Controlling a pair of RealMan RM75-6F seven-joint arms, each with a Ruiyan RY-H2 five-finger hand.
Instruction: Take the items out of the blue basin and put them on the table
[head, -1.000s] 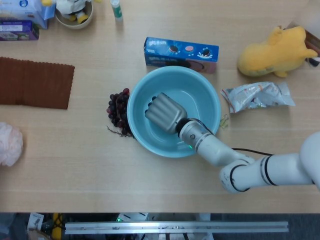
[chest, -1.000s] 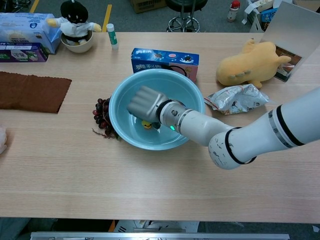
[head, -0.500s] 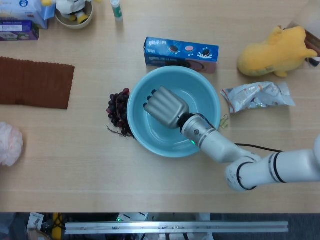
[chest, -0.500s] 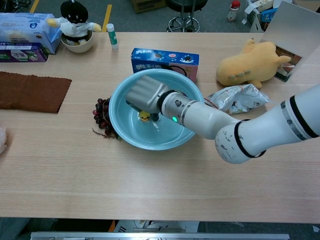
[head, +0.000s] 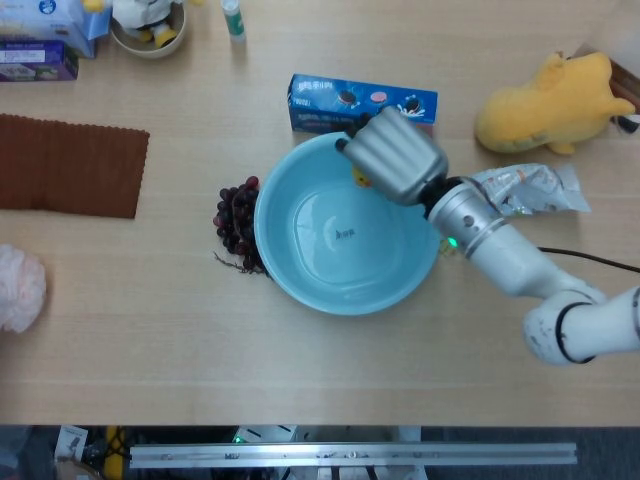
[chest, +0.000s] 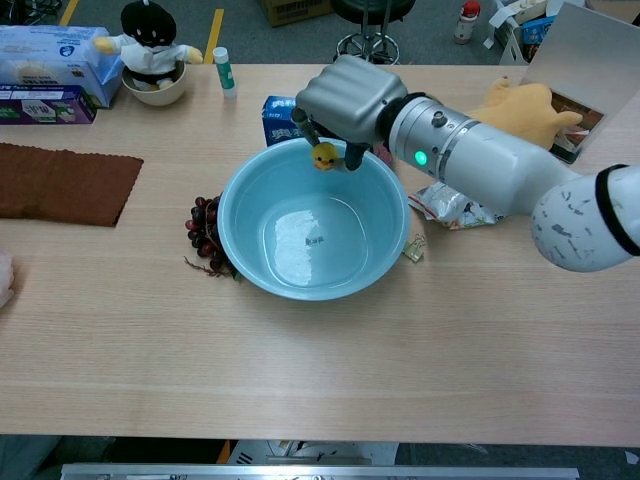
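Broadly, one wooden table (head: 150, 330) is seen, carrying everything; one blue basin (head: 300, 270) is set at its middle, round, pale blue and glossy, its inside bare apart from a faint mark on the floor; one right hand (head: 395, 155) is raised over the basin's far rim, its fingers (chest: 352, 158) curled down and pinching one small yellow duck toy (chest: 324, 156), which is held above the rim, near the one blue cookie box (head: 330, 100); the left hand is shown in neither view; one brown cloth (head: 70, 165) is laid at the left; one yellow plush toy (head: 545, 100) is placed at the right, with one silvery snack bag (head: 520, 190) beside it; one bunch of dark grapes (head: 235, 220) is touching the basin's left wall
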